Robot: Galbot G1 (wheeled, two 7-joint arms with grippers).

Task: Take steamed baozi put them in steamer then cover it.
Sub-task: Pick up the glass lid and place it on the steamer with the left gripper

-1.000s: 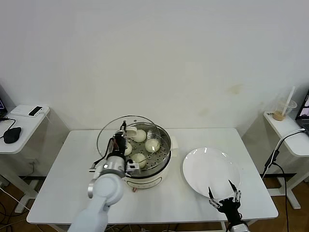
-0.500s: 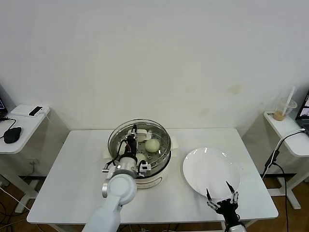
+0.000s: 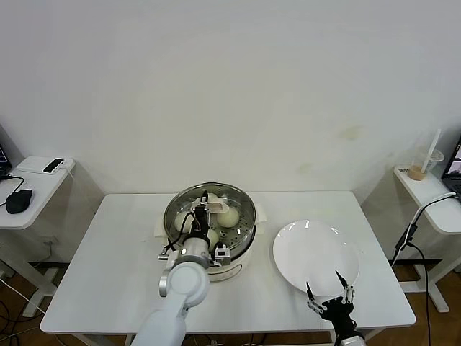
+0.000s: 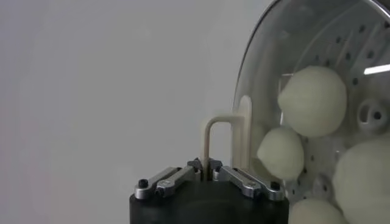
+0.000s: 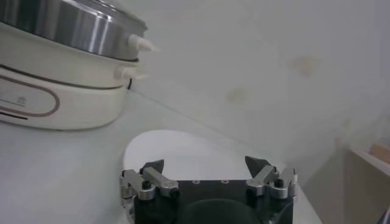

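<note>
Left gripper clamps the cover handle atop the steamer mid-table; its wrist view shows baozi inside. Right gripper hangs open near the table's front-right edge.

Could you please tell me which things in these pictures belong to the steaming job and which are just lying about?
Belonging to the job:
- steamed baozi, in the steamer
- steamer
- cover, its handle gripped by the left gripper

Just lying about:
- white plate, empty
- right gripper, open, idle at the plate's near edge
- drink cup on the side shelf

steamer: blocked by cover, left end effector | plate: open above
</note>
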